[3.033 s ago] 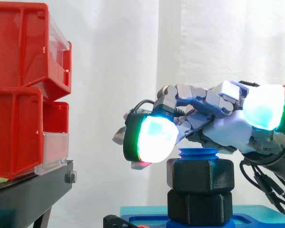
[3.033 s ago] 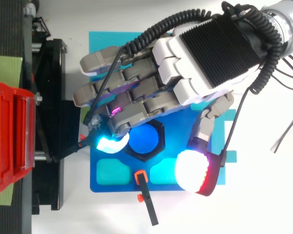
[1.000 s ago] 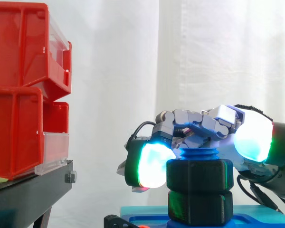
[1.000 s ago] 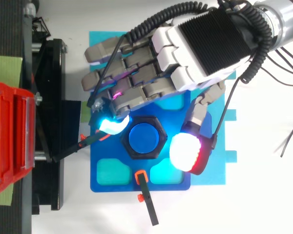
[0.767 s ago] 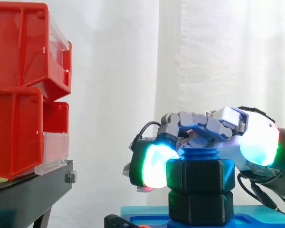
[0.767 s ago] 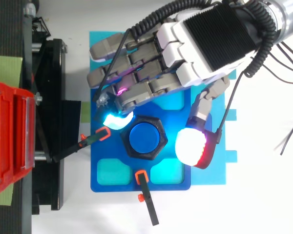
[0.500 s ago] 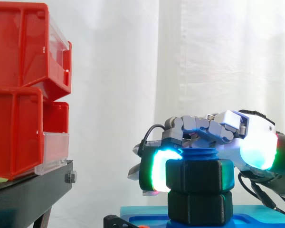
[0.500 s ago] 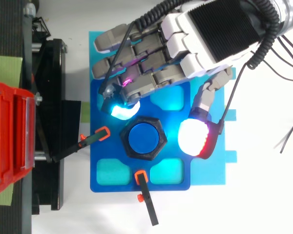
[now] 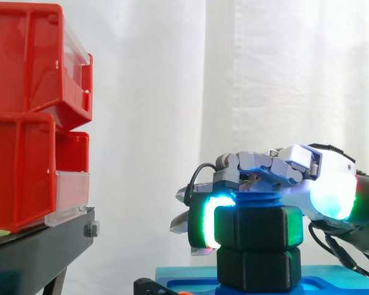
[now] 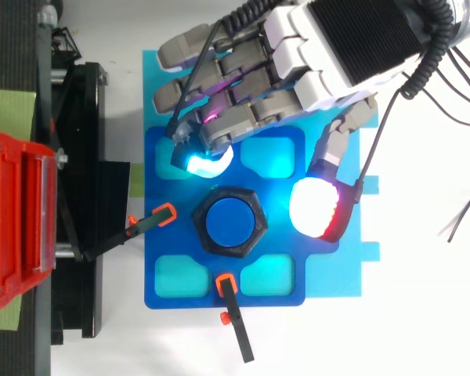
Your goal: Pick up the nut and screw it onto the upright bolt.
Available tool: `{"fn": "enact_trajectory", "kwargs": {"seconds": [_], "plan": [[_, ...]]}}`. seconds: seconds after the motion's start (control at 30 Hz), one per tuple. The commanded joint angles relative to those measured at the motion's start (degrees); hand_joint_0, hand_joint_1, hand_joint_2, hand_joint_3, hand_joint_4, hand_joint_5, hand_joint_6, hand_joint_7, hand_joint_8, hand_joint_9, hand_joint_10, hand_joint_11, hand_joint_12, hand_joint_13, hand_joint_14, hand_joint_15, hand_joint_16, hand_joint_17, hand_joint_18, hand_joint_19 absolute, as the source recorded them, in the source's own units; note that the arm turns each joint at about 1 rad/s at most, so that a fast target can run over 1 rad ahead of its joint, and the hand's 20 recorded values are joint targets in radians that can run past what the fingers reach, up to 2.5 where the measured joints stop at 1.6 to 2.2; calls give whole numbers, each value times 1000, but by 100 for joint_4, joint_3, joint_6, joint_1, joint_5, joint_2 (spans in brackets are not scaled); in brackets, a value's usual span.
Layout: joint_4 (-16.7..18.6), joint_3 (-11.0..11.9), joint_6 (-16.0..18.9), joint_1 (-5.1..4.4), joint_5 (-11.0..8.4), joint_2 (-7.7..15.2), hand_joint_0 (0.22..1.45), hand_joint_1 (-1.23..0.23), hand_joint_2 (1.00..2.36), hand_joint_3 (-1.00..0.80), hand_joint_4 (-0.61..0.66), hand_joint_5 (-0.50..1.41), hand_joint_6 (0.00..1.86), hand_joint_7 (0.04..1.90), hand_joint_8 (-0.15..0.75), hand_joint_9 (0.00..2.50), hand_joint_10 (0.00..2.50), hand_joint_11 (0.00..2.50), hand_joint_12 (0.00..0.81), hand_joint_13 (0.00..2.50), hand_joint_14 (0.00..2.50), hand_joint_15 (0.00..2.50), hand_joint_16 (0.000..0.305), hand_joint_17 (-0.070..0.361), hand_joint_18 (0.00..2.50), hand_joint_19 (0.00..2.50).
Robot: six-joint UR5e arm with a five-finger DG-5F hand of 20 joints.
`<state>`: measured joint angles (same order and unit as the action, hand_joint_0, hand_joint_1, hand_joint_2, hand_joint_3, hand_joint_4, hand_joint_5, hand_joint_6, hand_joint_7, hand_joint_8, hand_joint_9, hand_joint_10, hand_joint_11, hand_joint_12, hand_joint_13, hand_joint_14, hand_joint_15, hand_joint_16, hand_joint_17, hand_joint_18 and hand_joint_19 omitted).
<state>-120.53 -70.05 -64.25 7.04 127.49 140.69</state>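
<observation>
While the hand (image 10: 329, 55) sat over the upper right of the top view, its fingers (image 10: 200, 162) were curled and partly open, holding nothing. Cyan pad was off the upper-left corner of the nut (image 9: 258, 228), thumb pad (image 10: 317, 207) off its right side, with blue plate visible in both gaps. In the side view the pads flanked the nut at its own height, left and right; can't tell contact from that angle.

Nut was threaded on the upright blue bolt (image 10: 233, 222), centre of the blue plate (image 10: 290, 274), with bolt threads showing above it. A second black nut (image 9: 258, 267) sat directly under it, the two touching.

Two orange-tipped black clamps (image 10: 166, 213) (image 10: 225, 283) gripped the plate at its left and lower edges. The plate lay on a cyan sheet (image 10: 157, 70) on the white desk (image 10: 407, 313). Red bins (image 9: 31, 110) on the black stand (image 9: 37, 252) were at the left edge of the frame, well apart from the hand.
</observation>
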Motion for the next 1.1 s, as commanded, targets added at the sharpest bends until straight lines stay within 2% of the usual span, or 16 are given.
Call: {"fn": "enact_trajectory", "kwargs": {"seconds": [0.0,0.8,0.93,1.07], "plan": [[-15,0,-9,-27,-5,3,438,-110,1000,-500,157,26,503,1345,256,937,0,0,252,716,0,0,34,77,480,110],[-50,0,0,-185,-22,-6,441,-87,1000,-500,155,43,501,1406,260,1029,0,0,235,770,0,0,34,75,547,137],[-15,0,53,-185,-14,-6,445,-73,1000,-500,148,35,503,1305,247,1083,0,0,234,767,0,0,34,76,529,134],[12,0,193,-150,-14,-6,445,-71,1000,-500,149,26,504,1284,253,1104,0,0,232,766,0,0,34,76,523,139]]}}
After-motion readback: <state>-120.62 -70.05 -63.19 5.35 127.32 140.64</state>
